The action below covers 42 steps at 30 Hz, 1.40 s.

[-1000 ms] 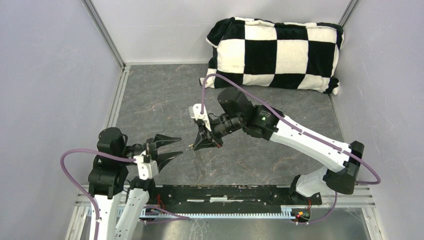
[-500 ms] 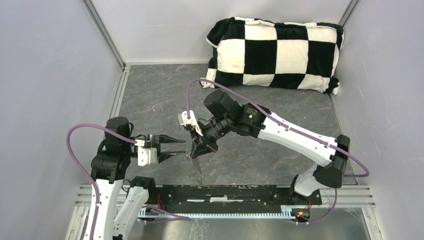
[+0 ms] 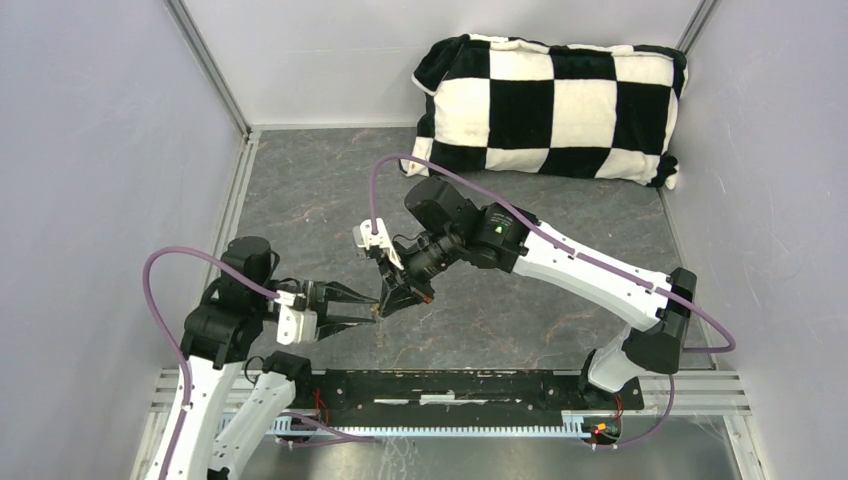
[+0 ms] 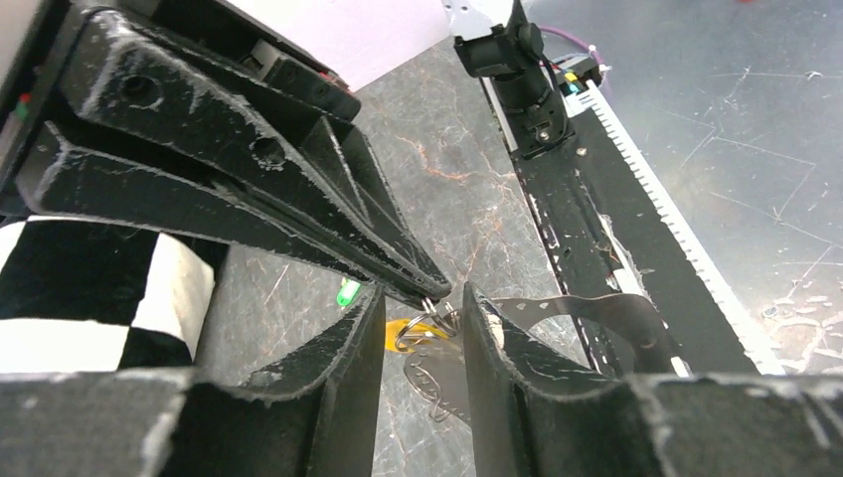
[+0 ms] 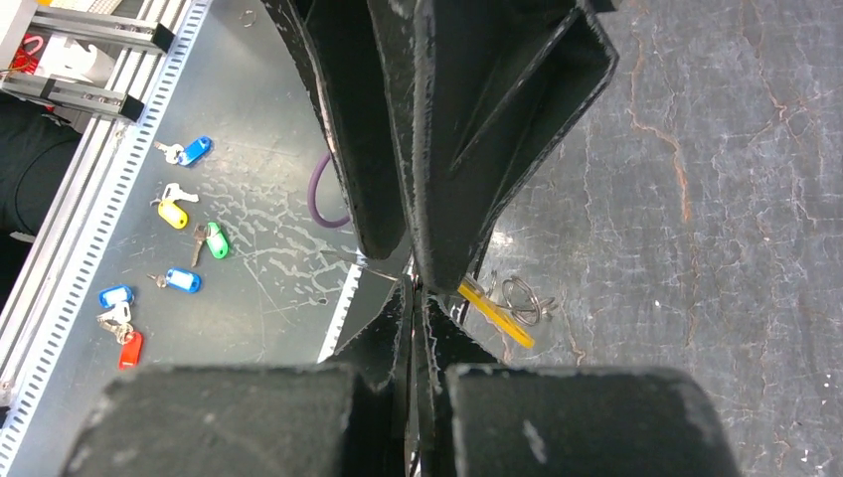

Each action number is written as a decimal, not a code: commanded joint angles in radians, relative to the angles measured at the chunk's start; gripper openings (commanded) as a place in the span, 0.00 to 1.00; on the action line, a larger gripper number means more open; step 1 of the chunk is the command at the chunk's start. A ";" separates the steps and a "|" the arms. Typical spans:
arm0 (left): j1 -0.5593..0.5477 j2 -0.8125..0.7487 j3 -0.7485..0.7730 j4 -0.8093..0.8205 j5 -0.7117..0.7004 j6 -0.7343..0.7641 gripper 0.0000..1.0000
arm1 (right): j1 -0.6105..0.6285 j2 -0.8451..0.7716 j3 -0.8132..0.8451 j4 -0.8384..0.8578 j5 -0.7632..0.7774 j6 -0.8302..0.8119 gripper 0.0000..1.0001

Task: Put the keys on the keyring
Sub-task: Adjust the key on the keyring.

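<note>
My right gripper is shut on the silvery wire of the keyring and holds it high over the table. The yellow-headed key hangs at the wire just under its tip. My left gripper is open and its two fingers straddle the right gripper's tip and the wire without closing on them. The green-headed key shows behind the left finger. In the right wrist view the yellow key and wire coils lie just right of the shut gripper.
A black-and-white checkered pillow lies at the back right. A black rail runs along the near table edge. Several spare tagged keys lie on the metal floor below the table edge. Grey walls stand close on both sides.
My left gripper swung right and leveled toward the right gripper. My right gripper came a little toward the near table edge with the wire. The left jaws now sit around the right gripper's tip.
</note>
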 commanded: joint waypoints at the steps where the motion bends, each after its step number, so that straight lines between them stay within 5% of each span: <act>1: -0.060 0.047 0.023 -0.146 -0.049 0.197 0.39 | 0.001 -0.008 0.061 0.009 -0.028 -0.005 0.00; 6: -0.112 0.167 0.101 -0.508 -0.126 0.649 0.25 | -0.005 -0.019 0.059 0.000 -0.011 -0.011 0.00; 11: -0.112 0.204 0.149 -0.547 -0.136 0.736 0.19 | -0.013 -0.032 0.044 0.003 -0.006 -0.012 0.00; 15: -0.112 0.135 0.111 -0.341 -0.136 0.562 0.31 | -0.016 -0.047 0.023 0.014 0.008 -0.006 0.00; 23: -0.112 -0.057 -0.042 0.132 -0.215 0.252 0.23 | -0.025 -0.113 -0.090 0.207 0.026 0.123 0.00; 32: -0.112 -0.098 -0.071 0.163 -0.256 0.328 0.12 | -0.029 -0.218 -0.320 0.626 0.066 0.390 0.00; 42: -0.112 -0.144 -0.097 0.163 -0.304 0.428 0.06 | -0.050 -0.284 -0.432 0.783 0.140 0.478 0.00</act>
